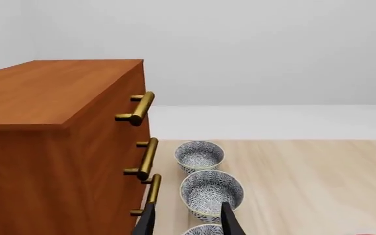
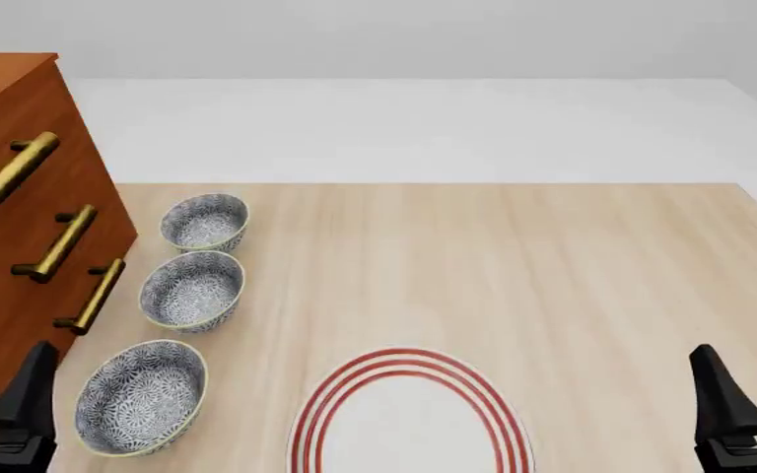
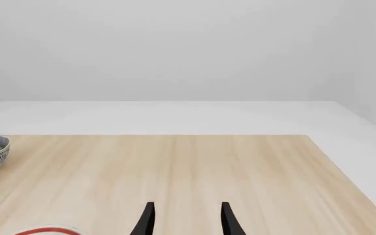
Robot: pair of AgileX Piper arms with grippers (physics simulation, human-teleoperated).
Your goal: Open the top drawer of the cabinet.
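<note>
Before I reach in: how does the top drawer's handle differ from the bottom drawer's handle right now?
The top drawer's handle sits highest on the cabinet, well above the bowls; the bottom drawer's handle sits low, level with the middle bowl. In the left wrist view the top handle is clear, while the bottom handle lies just beyond the left gripper. Both are brass bars on closed drawers.

Bright, even, nearly shadowless, sharp

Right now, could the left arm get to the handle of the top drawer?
Probably yes. The left gripper is open with nothing held, and the top drawer's handle shows unblocked; the bowls sit beside the cabinet, not across the way.
</note>
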